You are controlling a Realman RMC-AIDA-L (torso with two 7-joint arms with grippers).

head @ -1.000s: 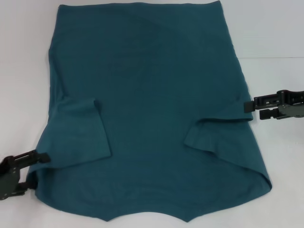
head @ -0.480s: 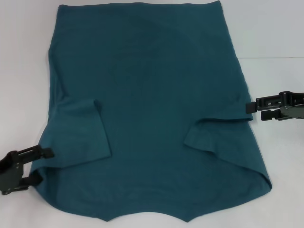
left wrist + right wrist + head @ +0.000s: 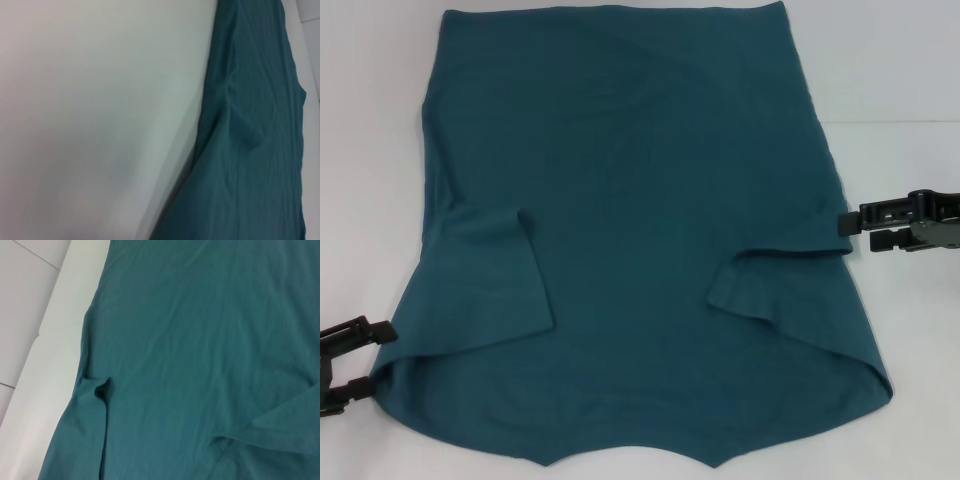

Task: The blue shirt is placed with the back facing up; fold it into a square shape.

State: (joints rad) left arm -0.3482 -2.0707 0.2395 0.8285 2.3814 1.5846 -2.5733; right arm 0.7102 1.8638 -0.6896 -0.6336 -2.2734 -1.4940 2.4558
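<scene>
Shirt spread flat, both sleeves folded in, a gripper at each side edge.

I see the white surface [image 3: 900, 80] bare along both sides, giving room outside the cloth. The blue shirt [image 3: 630, 200] lies plain side up across the middle, hem far, collar edge near me, both sleeves turned inward. My right gripper [image 3: 848, 227] sits at the shirt's right edge by the sleeve fold, fingers mostly open, above the cloth edge. My left gripper [image 3: 375, 358] sits just off the near-left corner, fingers spread, holding nothing.
</scene>
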